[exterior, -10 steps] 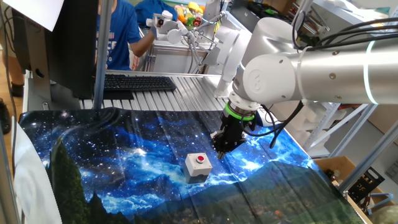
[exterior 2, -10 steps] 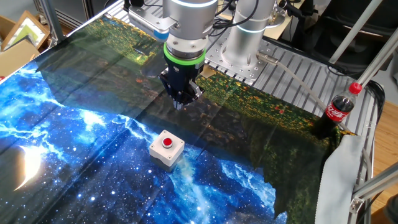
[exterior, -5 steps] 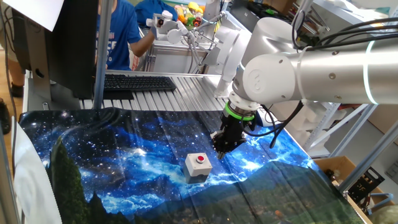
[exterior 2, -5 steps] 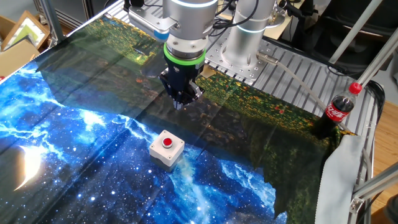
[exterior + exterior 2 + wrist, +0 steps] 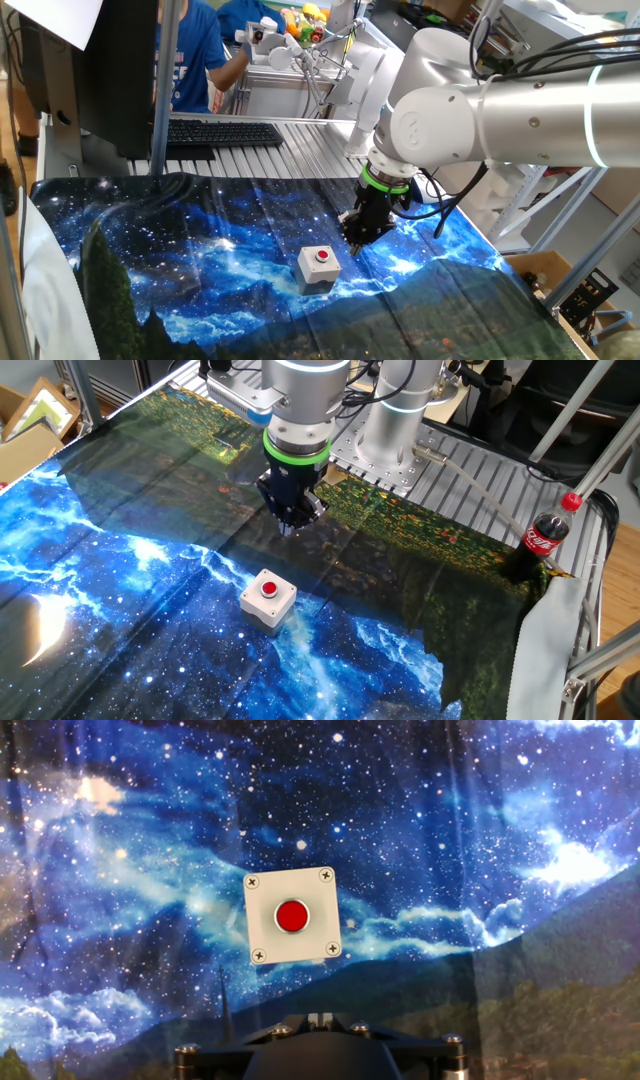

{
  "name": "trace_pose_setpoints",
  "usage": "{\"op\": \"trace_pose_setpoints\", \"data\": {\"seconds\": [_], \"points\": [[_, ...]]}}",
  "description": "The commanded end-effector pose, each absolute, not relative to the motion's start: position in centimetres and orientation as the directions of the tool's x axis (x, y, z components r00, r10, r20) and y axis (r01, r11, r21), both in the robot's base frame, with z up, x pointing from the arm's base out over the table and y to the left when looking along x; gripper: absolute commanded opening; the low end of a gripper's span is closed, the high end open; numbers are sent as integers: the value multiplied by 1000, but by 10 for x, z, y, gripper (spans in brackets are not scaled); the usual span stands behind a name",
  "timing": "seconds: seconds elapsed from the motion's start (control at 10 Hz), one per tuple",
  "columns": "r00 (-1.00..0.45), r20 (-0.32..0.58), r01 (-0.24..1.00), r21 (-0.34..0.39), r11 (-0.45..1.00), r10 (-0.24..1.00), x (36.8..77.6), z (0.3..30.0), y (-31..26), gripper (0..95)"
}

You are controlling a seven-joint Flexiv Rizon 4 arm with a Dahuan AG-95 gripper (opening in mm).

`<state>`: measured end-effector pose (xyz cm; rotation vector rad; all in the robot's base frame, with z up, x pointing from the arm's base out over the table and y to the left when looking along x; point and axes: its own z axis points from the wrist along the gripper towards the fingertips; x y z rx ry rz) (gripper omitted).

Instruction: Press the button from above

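A starry blue cloth (image 5: 200, 250) (image 5: 120, 610) (image 5: 450, 840) covers the table, with dark forest print along one edge. On it sits the box (image 5: 317, 268) (image 5: 268, 600) (image 5: 292, 914), light grey and square, flat on the cloth with a screw at each top corner. I take the box as my landmark.

The arm (image 5: 500, 105) (image 5: 300, 410), big and silver with a green ring near the wrist, reaches in above the cloth and ends just beside the box, higher than its top. The gripper (image 5: 356, 234) (image 5: 290, 520) points down at the cloth, off to the side of the box and apart from it, touching nothing. The fingertips look bunched to a dark point in both fixed views, and the hand view shows only the black base of the hand, but the jaws are closed.

Well away from the box, past the cloth's far edge on the ribbed metal table, lies a black keyboard (image 5: 222, 132). A cola bottle (image 5: 542, 540) with a red cap stands upright at the cloth's border, well apart from the box on the opposite side.

The button (image 5: 323, 255) (image 5: 270, 589) (image 5: 291, 916), small, round and red, is set in the middle of the box top, uncovered, with nothing resting on it
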<state>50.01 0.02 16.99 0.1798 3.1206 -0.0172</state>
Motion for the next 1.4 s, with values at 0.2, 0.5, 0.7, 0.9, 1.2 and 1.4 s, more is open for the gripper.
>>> {"op": "trace_pose_setpoints", "data": {"seconds": [0.2,0.5,0.7,0.9,1.2,1.4], "points": [[-991,-16,134,-11,991,134,500,170,0,380],[-992,-16,128,-10,992,127,500,170,0,570],[-991,-16,131,-10,991,131,500,170,0,570],[-991,-17,131,-9,991,131,500,170,0,570],[-995,-19,95,-2,995,95,500,170,0,0],[-996,-19,83,-13,996,83,500,170,0,0]]}}
